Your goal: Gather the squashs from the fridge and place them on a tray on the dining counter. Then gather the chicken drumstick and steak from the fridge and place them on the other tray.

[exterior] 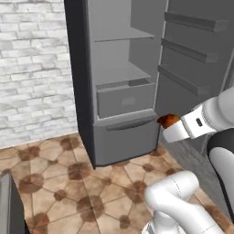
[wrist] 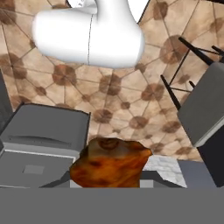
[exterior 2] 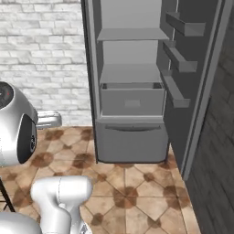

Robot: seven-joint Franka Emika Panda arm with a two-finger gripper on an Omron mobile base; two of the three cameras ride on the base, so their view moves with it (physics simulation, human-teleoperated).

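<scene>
The fridge (exterior: 119, 87) stands open, its door (exterior: 196, 55) swung out to the right, and its light grey shelves and drawer (exterior 2: 132, 101) hold nothing that I can see. My gripper (exterior: 167, 122) hangs in front of the fridge's lower part, at the door's inner edge, shut on the chicken drumstick (exterior: 167, 120), an orange-brown piece with darker patches. In the hand view the chicken drumstick (wrist: 109, 164) sits at the bottom centre between my fingertips. Beside it is the fridge's grey lower front (wrist: 41, 133).
A white brick wall (exterior: 32, 68) runs left of the fridge. Brown patterned floor tiles (exterior 2: 137, 192) lie in front of it. The open door's shelves (exterior 2: 176, 64) jut out on the right. A grey seat on dark legs (wrist: 203, 107) stands on the floor.
</scene>
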